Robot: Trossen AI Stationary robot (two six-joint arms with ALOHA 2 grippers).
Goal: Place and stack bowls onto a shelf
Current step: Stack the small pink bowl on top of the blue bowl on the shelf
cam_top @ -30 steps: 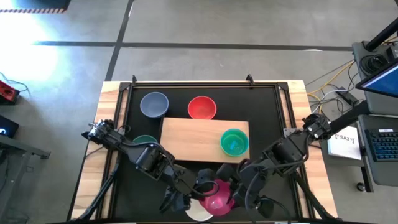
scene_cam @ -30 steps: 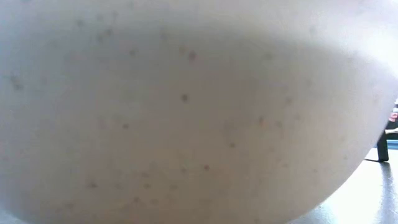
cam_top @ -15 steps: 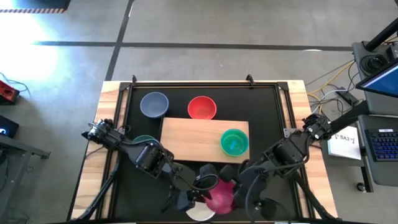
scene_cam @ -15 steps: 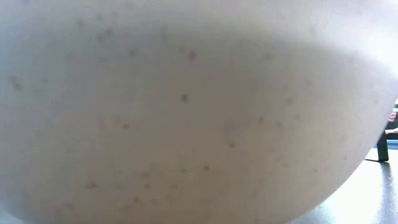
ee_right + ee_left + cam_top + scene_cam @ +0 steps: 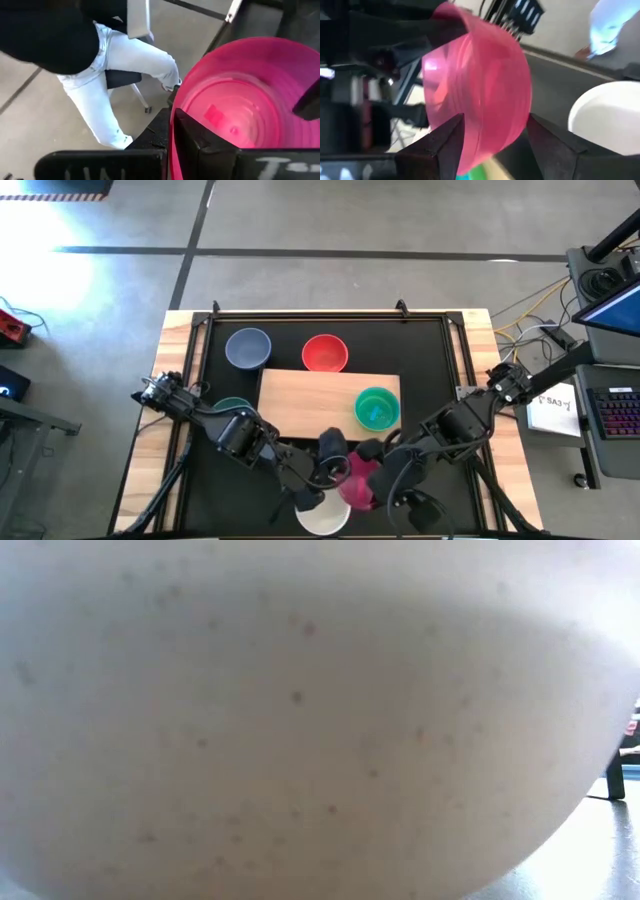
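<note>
A magenta bowl hangs tipped on its side near the table's front edge, with my right gripper shut on it. My left gripper is open, one finger on each side of that bowl's wall. A cream-white bowl stands just in front and fills the low view. A green bowl sits on the right end of the light-wood shelf. Behind the shelf stand a red bowl and a blue-grey bowl. A teal-green bowl peeks out from under the left arm. My right gripper pinches the magenta bowl's rim, with one finger inside the bowl and the other outside. It comes at the bowl from the table's right side. The bowl is tilted, its opening turned toward the right arm, above the cream-white bowl.
The two arms crowd together over the table's near middle. The left part of the shelf is bare wood. A person's legs in light trousers show in the room beyond the table. A desk with a laptop stands off the table's right side.
My right gripper has shut on the magenta bowl's rim, and my left gripper has opened and let go. The bowl has tipped from opening-up onto its side and moved a little toward the shelf.
</note>
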